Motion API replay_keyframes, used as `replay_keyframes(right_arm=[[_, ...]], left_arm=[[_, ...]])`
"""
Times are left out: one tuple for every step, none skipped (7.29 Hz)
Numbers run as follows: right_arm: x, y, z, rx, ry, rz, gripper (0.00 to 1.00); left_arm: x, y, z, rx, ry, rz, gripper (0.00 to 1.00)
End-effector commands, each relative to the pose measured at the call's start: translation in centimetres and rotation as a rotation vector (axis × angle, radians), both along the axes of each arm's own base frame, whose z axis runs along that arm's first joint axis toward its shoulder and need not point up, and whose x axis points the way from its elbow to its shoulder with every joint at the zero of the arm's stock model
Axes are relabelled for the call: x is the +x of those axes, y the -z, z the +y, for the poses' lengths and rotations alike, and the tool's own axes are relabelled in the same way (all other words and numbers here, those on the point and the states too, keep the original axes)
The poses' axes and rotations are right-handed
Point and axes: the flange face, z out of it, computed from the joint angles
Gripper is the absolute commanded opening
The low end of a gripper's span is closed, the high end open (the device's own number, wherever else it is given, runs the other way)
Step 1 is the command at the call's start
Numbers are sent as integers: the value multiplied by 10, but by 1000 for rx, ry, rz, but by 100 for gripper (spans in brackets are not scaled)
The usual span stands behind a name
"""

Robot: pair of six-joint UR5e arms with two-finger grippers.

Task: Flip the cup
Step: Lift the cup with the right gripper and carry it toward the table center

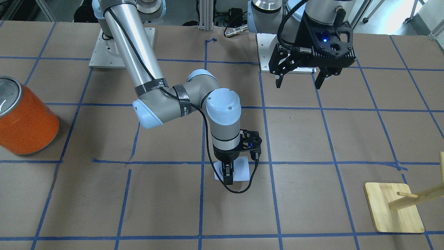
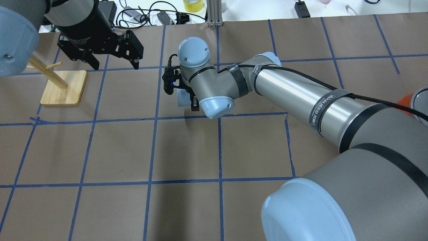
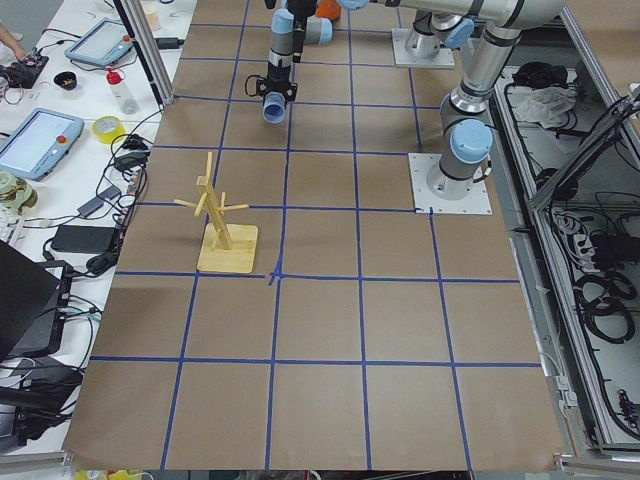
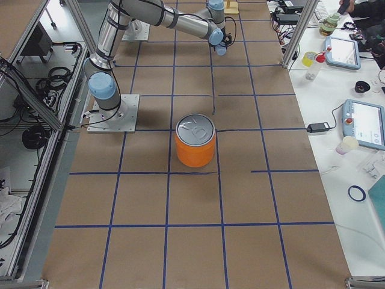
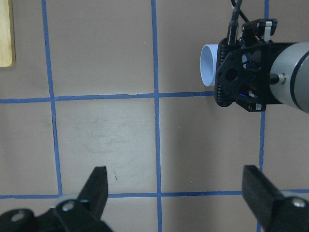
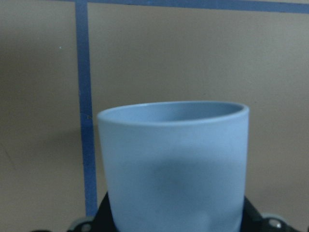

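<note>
Holding the cup (image 1: 242, 169) on its side, the right pincer (image 1: 230, 177) is clamped on it (left pincer (image 1: 299, 82) spread apart).

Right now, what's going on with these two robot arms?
The right arm's gripper has closed on a small pale blue cup near the middle of the table and holds it turned on its side, low over the surface. The left gripper hangs open above the table with nothing in it. A wooden rack and a big orange can stand off to either side, untouched.
</note>
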Motion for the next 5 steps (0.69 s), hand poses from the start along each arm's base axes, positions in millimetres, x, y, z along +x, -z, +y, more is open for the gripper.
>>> replay_keyframes(right_arm=[[-1, 8, 5, 12, -83, 14, 57], [0, 9, 6, 9, -100, 15, 54], [4, 9, 10, 11, -108, 16, 54], [6, 16, 12, 23, -108, 19, 54], [7, 19, 13, 29, -108, 16, 58]], left_arm=[[0, 0, 0, 1, 0, 2, 100], [0, 1, 0, 2, 0, 2, 100], [-1, 1, 0, 2, 1, 5, 100], [-1, 1, 0, 2, 1, 5, 100], [0, 1, 0, 2, 1, 3, 100]])
